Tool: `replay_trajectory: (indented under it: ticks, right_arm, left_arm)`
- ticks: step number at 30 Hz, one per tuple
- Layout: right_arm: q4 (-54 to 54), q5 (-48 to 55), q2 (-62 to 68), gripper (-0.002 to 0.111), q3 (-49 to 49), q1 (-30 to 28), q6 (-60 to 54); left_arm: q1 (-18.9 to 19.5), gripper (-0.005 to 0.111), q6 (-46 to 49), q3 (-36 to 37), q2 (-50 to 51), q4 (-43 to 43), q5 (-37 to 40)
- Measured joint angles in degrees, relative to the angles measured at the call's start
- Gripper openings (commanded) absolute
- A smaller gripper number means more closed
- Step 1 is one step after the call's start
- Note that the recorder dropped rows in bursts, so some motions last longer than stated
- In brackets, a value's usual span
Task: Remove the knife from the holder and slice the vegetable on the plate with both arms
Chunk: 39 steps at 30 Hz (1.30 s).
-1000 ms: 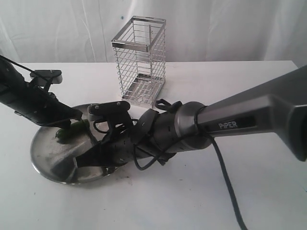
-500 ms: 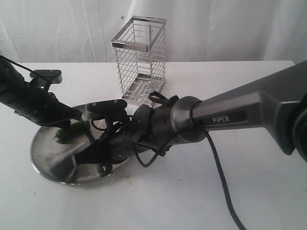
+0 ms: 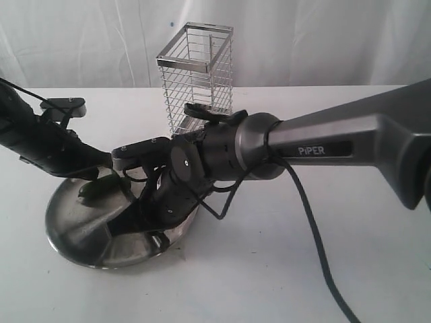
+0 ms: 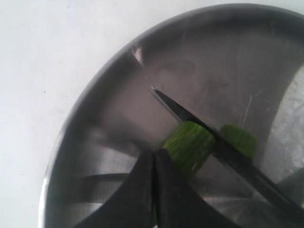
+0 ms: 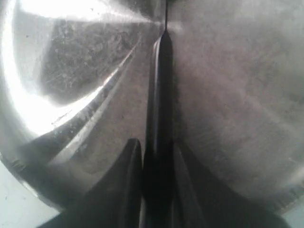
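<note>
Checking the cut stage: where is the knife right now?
The knife is out of the holder, clamped in the right tool, its blade across the vegetable on the plate, at the left of the exterior view.

a test lab: white table (image 3: 283,269), draped backdrop (image 3: 323,40).

From the left wrist, the knife (image 4: 190,116) leaves the picture before its handle shows. The closed left gripper (image 4: 154,159) covers one end of the vegetable (image 4: 187,142), and the plate (image 4: 95,109) is cut by two edges. From the right wrist, the right gripper (image 5: 156,145) covers the knife's handle, and the blade's tip is out of the picture. In the exterior view the right arm (image 3: 323,145) hides the knife, the plate's right side and the foot of the holder (image 3: 199,67); the vegetable is only a green sliver there.
</note>
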Motion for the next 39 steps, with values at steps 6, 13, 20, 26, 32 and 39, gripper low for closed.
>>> replay_trajectory:
  ticks: [6, 13, 20, 26, 32, 39]
  right_arm:
    - [-0.3, 7.0, 0.0, 0.0, -1.6, 0.3, -0.5]
    - [-1.5, 8.4, -0.1, 0.0, -1.7, 0.3, -0.2]
    - [-9.7, 8.3, -1.1, 0.0, -1.7, 0.5, 6.4]
    - [-13.8, 8.6, -4.5, 0.0, -1.7, 0.5, 10.9]
    - [-13.8, 8.4, -6.2, 0.0, -1.7, 1.2, 11.5]
    - [-13.8, 9.7, -6.4, 0.0, -1.7, 4.7, 12.5]
  left_arm:
    - [0.0, 0.0, 0.0, 0.0, 0.0, -0.1, 0.5]
    - [0.0, 0.0, 0.0, 0.0, 0.0, -0.1, 0.6]
    - [0.0, 0.0, 0.0, 0.0, 0.0, -0.1, 0.7]
    - [0.0, 0.0, -0.3, 0.0, -0.8, -0.1, 0.7]
    - [0.0, 0.0, -0.5, 0.0, -4.1, -0.1, -0.2]
    - [0.0, 0.0, -1.3, 0.0, -6.0, -0.1, -0.4]
